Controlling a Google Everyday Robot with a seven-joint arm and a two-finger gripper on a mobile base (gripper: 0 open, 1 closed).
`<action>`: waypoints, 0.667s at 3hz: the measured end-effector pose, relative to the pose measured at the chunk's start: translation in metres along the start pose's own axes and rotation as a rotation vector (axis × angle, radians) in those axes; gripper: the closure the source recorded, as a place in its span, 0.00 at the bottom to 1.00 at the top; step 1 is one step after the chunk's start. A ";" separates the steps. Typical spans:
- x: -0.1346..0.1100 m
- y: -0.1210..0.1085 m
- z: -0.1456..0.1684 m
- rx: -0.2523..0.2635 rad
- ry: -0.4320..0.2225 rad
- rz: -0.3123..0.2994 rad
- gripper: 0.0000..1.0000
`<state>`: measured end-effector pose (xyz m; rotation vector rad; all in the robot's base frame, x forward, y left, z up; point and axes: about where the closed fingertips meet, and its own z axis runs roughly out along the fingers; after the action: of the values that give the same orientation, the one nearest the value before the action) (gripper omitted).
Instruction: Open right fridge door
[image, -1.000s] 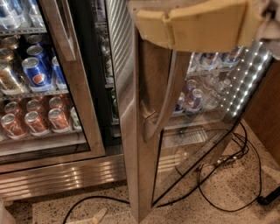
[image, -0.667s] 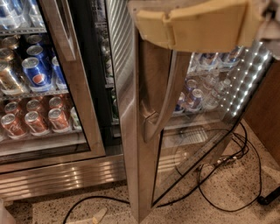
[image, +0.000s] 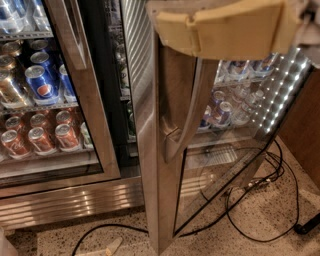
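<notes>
Camera view shows the right fridge door (image: 155, 165) already swung well out from the cabinet. It stands in the middle of the scene with its steel edge turned toward the near side, and a dark gap is open between it and the left glass door (image: 97, 125), which is closed. Compared with one second ago I see no change: the door keeps the same angle and nothing has shifted. In my judgement the opening is therefore almost done, or the motion has paused. The gripper (image: 222, 25), a tan block, is at the top of the scene, in front of the upper part of the open door; if it is spread or pressed together I cannot tell, and also not if it touches the door. The long angled handle (image: 189, 110) hangs free below it. Behind the left door are blue Pepsi cans (image: 42, 85) and orange cans (image: 40, 137). Black cables (image: 280, 200) lie on the floor at the near right.
</notes>
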<state>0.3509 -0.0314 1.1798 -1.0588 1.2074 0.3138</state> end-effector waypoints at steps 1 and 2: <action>0.000 0.000 0.000 0.000 0.000 0.000 0.04; 0.000 0.000 0.000 0.000 0.000 0.000 0.00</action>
<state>0.3509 -0.0314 1.1798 -1.0588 1.2074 0.3138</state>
